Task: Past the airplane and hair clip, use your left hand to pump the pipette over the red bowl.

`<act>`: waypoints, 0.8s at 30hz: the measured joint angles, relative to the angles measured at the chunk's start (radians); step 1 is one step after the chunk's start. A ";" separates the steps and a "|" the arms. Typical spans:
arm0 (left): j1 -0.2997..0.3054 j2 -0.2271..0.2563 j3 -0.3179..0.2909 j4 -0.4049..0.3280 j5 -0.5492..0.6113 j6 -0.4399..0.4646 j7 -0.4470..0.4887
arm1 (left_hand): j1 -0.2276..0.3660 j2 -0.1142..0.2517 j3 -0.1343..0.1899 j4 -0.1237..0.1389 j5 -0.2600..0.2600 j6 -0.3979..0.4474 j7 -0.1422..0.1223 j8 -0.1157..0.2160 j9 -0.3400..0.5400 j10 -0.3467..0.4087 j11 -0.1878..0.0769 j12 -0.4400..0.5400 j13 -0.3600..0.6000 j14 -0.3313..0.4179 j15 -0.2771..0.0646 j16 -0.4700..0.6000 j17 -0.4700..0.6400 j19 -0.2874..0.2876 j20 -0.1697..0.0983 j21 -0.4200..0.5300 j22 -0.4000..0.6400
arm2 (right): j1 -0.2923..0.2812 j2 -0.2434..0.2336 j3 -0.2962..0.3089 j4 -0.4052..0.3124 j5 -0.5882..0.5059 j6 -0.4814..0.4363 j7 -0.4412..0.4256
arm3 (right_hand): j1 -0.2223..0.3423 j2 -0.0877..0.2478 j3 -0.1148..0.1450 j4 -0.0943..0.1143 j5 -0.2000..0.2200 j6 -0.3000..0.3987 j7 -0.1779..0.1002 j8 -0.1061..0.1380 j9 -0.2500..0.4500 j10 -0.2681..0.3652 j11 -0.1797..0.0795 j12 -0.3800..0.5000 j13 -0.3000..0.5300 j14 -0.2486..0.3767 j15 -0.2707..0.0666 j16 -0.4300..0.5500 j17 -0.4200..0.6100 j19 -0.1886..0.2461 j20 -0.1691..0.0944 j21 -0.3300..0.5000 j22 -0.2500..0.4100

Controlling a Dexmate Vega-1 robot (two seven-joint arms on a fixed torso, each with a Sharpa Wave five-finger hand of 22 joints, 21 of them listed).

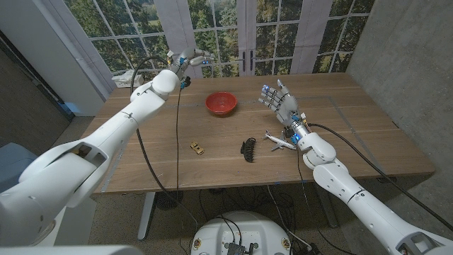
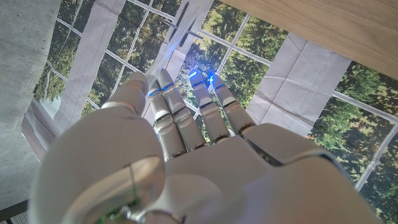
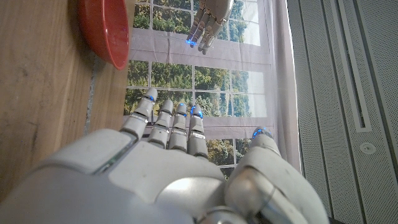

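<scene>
Head view: left hand [image 1: 187,60], fingers holding a thin clear pipette, raised beyond the table's far edge, left of red bowl [image 1: 221,103].

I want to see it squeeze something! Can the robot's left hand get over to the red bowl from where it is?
Probably yes. The left hand is raised past the table's far edge, fingers apart and holding something, and the red bowl sits nearby with bare table around it. The thing in the hand is a clear pipette.

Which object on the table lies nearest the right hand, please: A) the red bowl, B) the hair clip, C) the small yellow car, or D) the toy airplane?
D: in the head view the airplane lies just beside the right hand, nearer than the hair clip, bowl or car.
</scene>
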 measured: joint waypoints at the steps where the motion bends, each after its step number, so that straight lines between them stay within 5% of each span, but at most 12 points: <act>1: 0.000 0.000 0.000 0.000 0.000 0.000 0.000 | 0.000 0.000 0.000 0.000 0.000 0.001 0.001 0.003 0.000 0.000 0.000 0.000 0.000 0.000 0.000 0.000 0.000 0.000 0.000 0.000 0.000 | 0.000 0.000 0.000 0.000 0.000 0.000 0.000 | 0.000 0.000 0.000 0.000 0.000 0.000 0.000 0.000 0.000 0.000 0.000 0.000 0.000 0.000 0.000 0.000 0.000 0.000 0.000 0.000 0.000; 13: -0.001 -0.004 0.000 0.002 -0.002 -0.003 0.004 | 0.045 0.044 0.021 -0.022 -0.004 0.063 0.016 0.024 0.002 0.078 0.005 0.032 0.004 -0.011 0.000 0.015 0.010 0.000 0.000 0.000 0.000 | 0.000 0.000 0.000 -0.001 -0.002 0.001 -0.002 | 0.000 0.000 0.000 0.000 0.000 0.000 0.000 0.000 0.000 0.000 0.000 0.000 -0.004 0.000 0.000 -0.007 0.000 0.000 0.000 0.000 0.000; 24: 0.006 -0.008 -0.007 -0.005 -0.004 -0.003 0.024 | 0.095 0.039 0.020 -0.024 -0.004 0.119 0.039 0.046 0.010 0.144 0.025 0.060 0.017 -0.003 0.000 0.027 0.016 0.004 -0.004 0.000 0.000 | 0.002 0.001 0.000 -0.001 -0.002 0.001 -0.002 | 0.000 0.000 0.004 -0.004 0.000 0.000 0.000 0.000 0.000 0.000 0.000 0.001 -0.009 0.000 0.000 -0.007 -0.005 0.000 0.000 0.000 0.000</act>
